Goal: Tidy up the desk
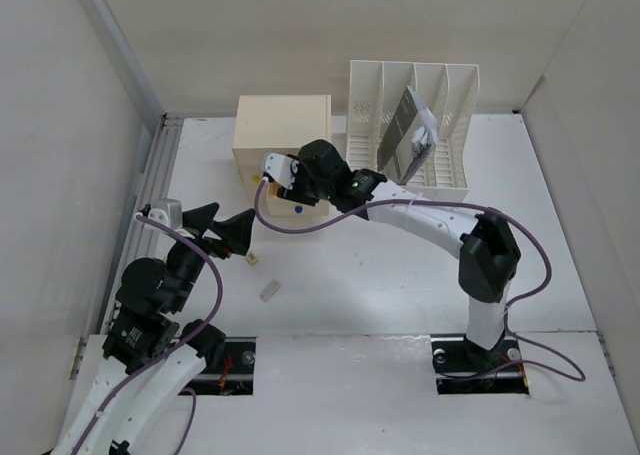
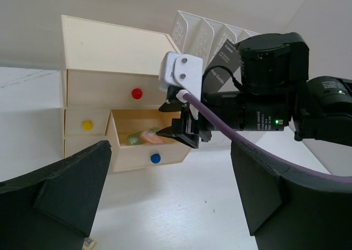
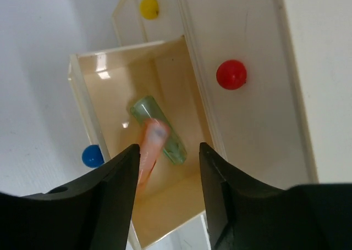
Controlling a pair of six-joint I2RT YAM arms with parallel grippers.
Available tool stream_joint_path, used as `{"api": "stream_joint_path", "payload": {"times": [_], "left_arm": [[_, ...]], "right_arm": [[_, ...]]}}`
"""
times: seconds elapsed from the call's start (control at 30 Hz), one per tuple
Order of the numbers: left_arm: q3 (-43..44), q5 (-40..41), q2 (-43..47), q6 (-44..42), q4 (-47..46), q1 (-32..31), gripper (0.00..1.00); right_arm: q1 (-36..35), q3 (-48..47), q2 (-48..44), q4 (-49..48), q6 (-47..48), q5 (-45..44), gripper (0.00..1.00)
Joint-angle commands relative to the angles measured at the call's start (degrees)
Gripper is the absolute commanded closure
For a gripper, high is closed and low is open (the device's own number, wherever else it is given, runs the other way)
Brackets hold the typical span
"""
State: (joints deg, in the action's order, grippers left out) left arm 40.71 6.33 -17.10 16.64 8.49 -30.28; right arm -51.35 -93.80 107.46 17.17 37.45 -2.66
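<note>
We see the desk (image 1: pixel 380 285) as the wide white top under both arms, w/ its grey rail (image 1: pixel 150 190) along the left edge in the top view. At the back of it sit the cream drawer box (image 1: pixel 283 125) and, just beside it on the right, the white file rack (image 1: pixel 462 105), which holds a grey-and-white booklet (image 1: pixel 410 135) leaning in one slot. On the box front we make out 3 knobs: a red knob (image 3: pixel 231 75) on the upper drawer, which is shut; a yellow knob (image 3: pixel 149 7) on a smaller shut drawer below it; and the blue-knob drawer (image 2: pixel 137 154), which stands pulled out. Inside that drawer lie a green tube (image 3: pixel 162 126) and an orange item (image 3: pixel 147 156). The orange one is blurred, so we can't say what it is. R gripper (image 3: pixel 168 151) hangs right over the open drawer, tips pointing down into it, jaws apart and nothing clamped btwn them. L gripper (image 2: pixel 176 206) hovers high over the desk in front of the box, facing the drawer fronts, jaws spread wide, empty. On the bare desk near L gripper are 2 small bits: a cream piece (image 1: pixel 250 259) just beside its fingers in the top view and a grey piece (image 1: pixel 268 290) a bit nearer the arm bases. Both are too small to ID.
</note>
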Motion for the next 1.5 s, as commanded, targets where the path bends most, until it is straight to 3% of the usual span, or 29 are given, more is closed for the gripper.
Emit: {"api": "stream_joint_path", "payload": {"times": [0.0, 0.03, 0.07, 0.13, 0.17, 0.23, 0.4, 0.53, 0.77, 0.9, 1.03, 1.17, 1.47], "left_arm": [[-0.1, 0.44, 0.58, 0.14, -1.55, -0.13, 0.11], [-0.1, 0.44, 0.58, 0.14, -1.55, -0.13, 0.11], [-0.1, 0.44, 0.58, 0.14, -1.55, -0.13, 0.11], [-0.1, 0.44, 0.58, 0.14, -1.55, -0.13, 0.11], [-0.1, 0.44, 0.58, 0.14, -1.55, -0.13, 0.11], [-0.1, 0.44, 0.58, 0.14, -1.55, -0.13, 0.11], [-0.1, 0.44, 0.58, 0.14, -1.55, -0.13, 0.11], [-0.1, 0.44, 0.58, 0.14, -1.55, -0.13, 0.11], [-0.1, 0.44, 0.58, 0.14, -1.55, -0.13, 0.11], [-0.1, 0.44, 0.58, 0.14, -1.55, -0.13, 0.11], [-0.1, 0.44, 0.58, 0.14, -1.55, -0.13, 0.11], [-0.1, 0.44, 0.58, 0.14, -1.55, -0.13, 0.11], [-0.1, 0.44, 0.58, 0.14, -1.55, -0.13, 0.11]], "right_arm": [[0.29, -1.39, -0.49, -2.83, -1.59, -0.6, 0.47], [0.29, -1.39, -0.5, -2.84, -1.59, 0.62, 0.55], [0.29, -1.39, -1.19, -2.84, -2.2, 1.77, 0.71], [0.82, -0.86, -2.08, -2.84, -2.21, 7.12, 0.84], [1.6, -0.86, -2.77, -2.06, -2.73, 9.75, 0.96], [3.0, -1.82, -2.78, -0.04, -2.74, 17.93, 1.0], [4.33, -6.99, 0.72, 12.78, 1.55, 30.94, 1.0], [4.33, -9.73, 5.9, 20.18, 3.77, 32.89, 1.0], [4.33, -7.36, 7.67, 16.05, -0.35, 24.73, 1.0], [4.33, -6.04, 7.68, 10.96, -4.05, 15.25, 1.0], [5.47, -3.95, 5.4, 9.38, -4.05, 23.27, 1.0], [5.47, -0.33, 1.09, 4.02, -4.58, 25.77, 1.0], [5.47, 0.2, 0.56, 8.32, -1.6, 35.69, 1.0]]}}
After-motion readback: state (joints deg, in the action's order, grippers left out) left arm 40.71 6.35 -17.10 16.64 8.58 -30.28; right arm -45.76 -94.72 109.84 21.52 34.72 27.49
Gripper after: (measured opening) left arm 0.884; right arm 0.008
